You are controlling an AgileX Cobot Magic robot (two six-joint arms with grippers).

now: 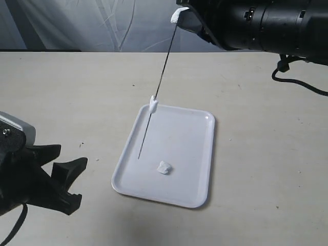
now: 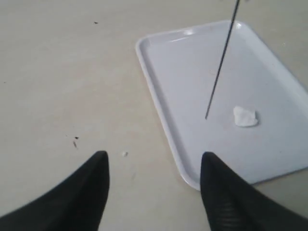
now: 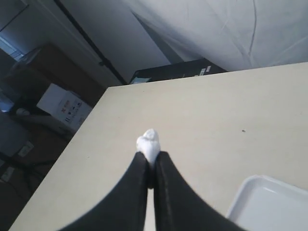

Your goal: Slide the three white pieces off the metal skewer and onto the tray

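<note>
White tray (image 1: 190,134) holds one white piece (image 1: 164,167) — metal skewer (image 1: 164,69) slanting above.

The left gripper (image 2: 154,156) has two matte black fingers (image 2: 72,197) that taper to blunt wedge tips, one finely ribbed on its inner face. Behind them sit a silver-grey metal plate (image 1: 18,128) with a small screw (image 1: 6,131) and a thin black cable (image 1: 15,221). The right gripper (image 3: 151,161) has slim, smooth black fingers. Its arm (image 1: 271,23) is a glossy black cylindrical housing trailing a thicker black cable (image 1: 281,65).
</note>
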